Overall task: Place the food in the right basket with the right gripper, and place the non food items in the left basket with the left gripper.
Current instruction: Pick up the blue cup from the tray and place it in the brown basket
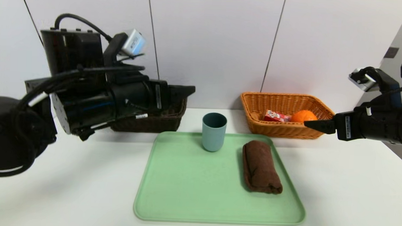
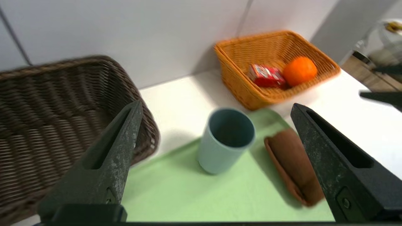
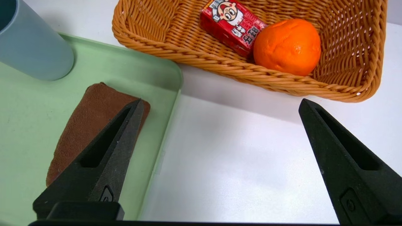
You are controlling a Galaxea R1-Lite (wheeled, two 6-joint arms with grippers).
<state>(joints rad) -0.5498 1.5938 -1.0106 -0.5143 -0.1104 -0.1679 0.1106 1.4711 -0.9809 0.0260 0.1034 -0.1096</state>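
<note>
A: What's left to sort?

B: The cup point(image 1: 214, 131) and the towel point(image 1: 260, 166), both on the tray point(image 1: 185, 192). The cup stands upright at the tray's far edge, the rolled towel lies along its right side, well apart from the cup. Neither is food, so both belong to the left gripper point(image 2: 216, 157) and the dark basket point(image 2: 47, 119).

A: And the food?

B: Looks finished. The orange point(image 3: 286, 47) and the red carton point(image 3: 234, 26) lie touching each other in the orange basket point(image 1: 284, 131).

A: Where are the grippers?

B: The left one hangs above the table in front of the dark basket, pointing level toward the cup, jaws spread wide and holding nothing. The right gripper point(image 3: 220, 157) sits idle just before the orange basket, also wide and empty.

A: So how should it take the cup?

B: I'd come in from the side, one finger on each side of the wall, below the rim. Close gently; it's probably light plastic and could tip or slide on the smooth tray. Lift straight up before swinging left, so the base clears the basket's rim.

A: The towel?

B: Soft, so grip across the roll's middle, or it may unroll.
</note>
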